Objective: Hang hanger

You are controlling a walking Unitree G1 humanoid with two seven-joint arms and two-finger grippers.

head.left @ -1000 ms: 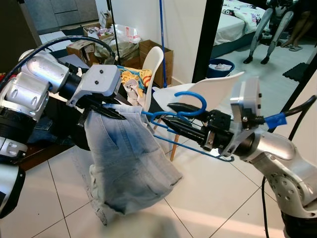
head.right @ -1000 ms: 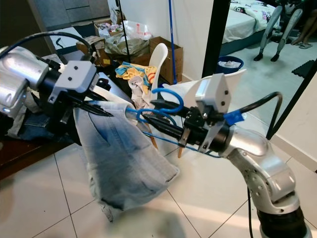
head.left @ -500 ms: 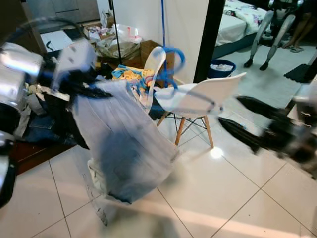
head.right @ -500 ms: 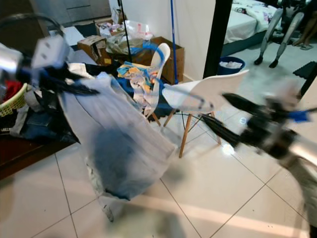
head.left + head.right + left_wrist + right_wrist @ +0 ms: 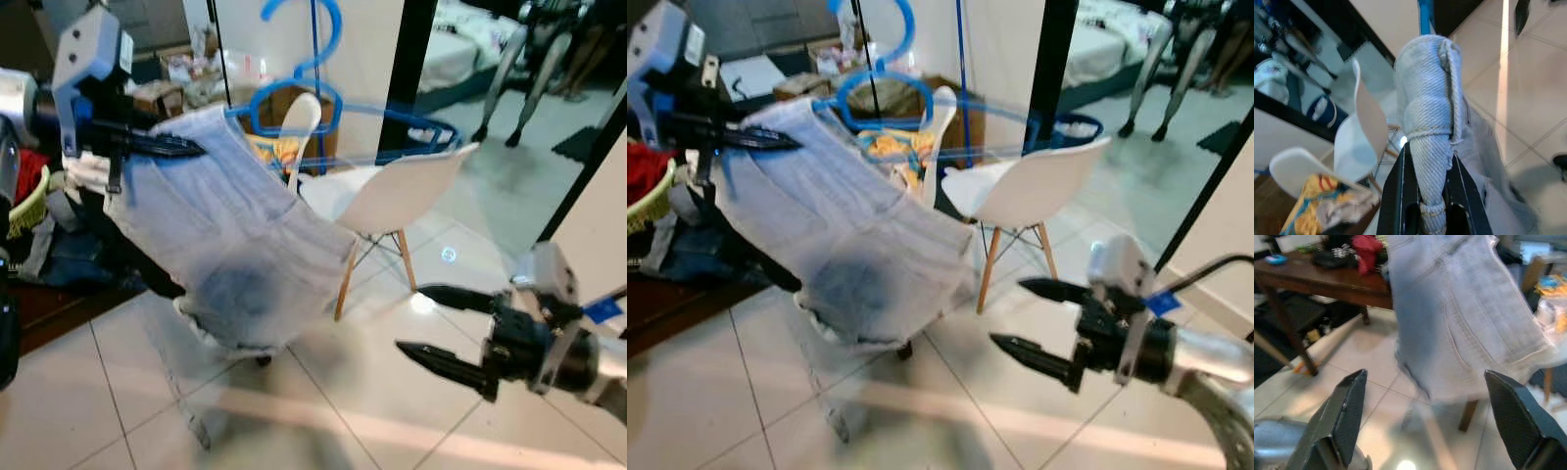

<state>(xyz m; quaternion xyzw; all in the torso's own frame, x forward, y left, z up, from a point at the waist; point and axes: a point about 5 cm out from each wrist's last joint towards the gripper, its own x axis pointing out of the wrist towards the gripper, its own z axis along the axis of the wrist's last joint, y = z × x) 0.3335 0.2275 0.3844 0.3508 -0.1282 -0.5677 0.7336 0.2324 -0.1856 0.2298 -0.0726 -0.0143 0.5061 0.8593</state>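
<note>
Above the tiled floor [image 5: 323, 392], left hand [image 5: 162, 147] pinches denim shorts [image 5: 235, 235] with the hanger inside; blue hanger [image 5: 313, 88] could slip free; right hand [image 5: 446, 328] gapes empty.

Nothing readable is showing anywhere: no words, brands or numbers. The white sticker on the left wrist housing [image 5: 694, 44], above the jeans [image 5: 838, 235], is too blurred to make out, and so are the cardboard boxes [image 5: 162, 98] behind it.
</note>
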